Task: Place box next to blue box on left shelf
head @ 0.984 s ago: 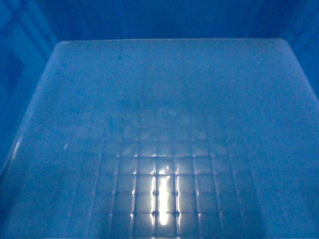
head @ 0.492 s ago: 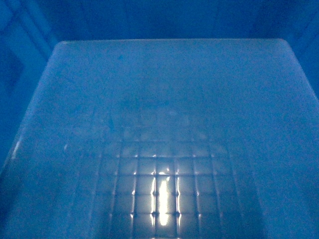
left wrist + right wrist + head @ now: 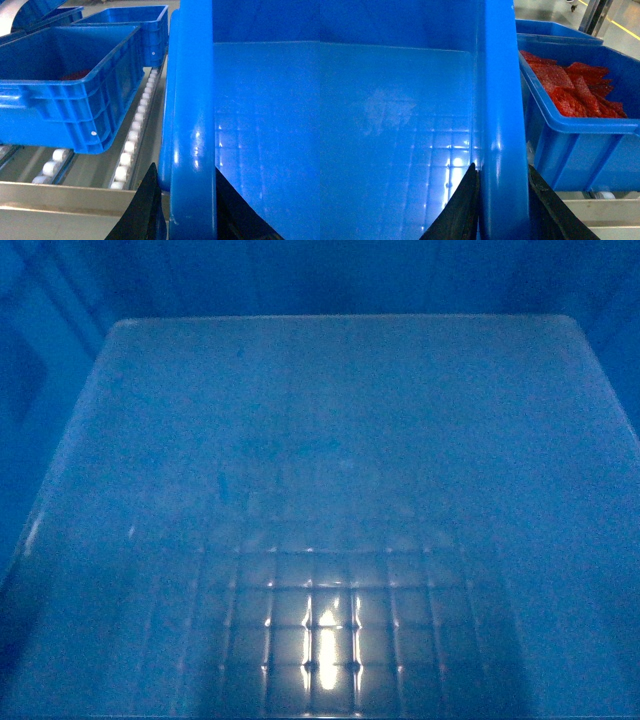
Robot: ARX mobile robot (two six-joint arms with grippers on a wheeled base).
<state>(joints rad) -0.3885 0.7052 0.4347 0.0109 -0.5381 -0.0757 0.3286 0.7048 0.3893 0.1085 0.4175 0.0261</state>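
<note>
- large open-top bright blue plastic crate (image 3: 340,440) fills the whole head view; pale flat floor w/ faint square grid, light glare at bottom centre, dark blue walls along top & sides of frame.
- left wrist view: crate's thick smooth rim runs up the centre of frame, floor to its right. left gripper (image 3: 185,200) at bottom centre, black jaws closed on that rim, one finger either side.
- left of the rim in that view: ribbed blue plastic bin (image 3: 75,85) in the upper left, another blue bin (image 3: 135,25) behind it at top centre, both on a shelf lane of white rollers (image 3: 132,140) w/ metal rails. the held crate sits just beside the ribbed bin, roller track showing between them; can't tell if the crate touches the rollers.
- right wrist view: rim again up the centre, floor on the left. right gripper (image 3: 502,200) at bottom centre, black jaws clamped on the rim, inside & out.
- right of frame: blue bin of red flat packets (image 3: 570,85), just beside the crate wall.
</note>
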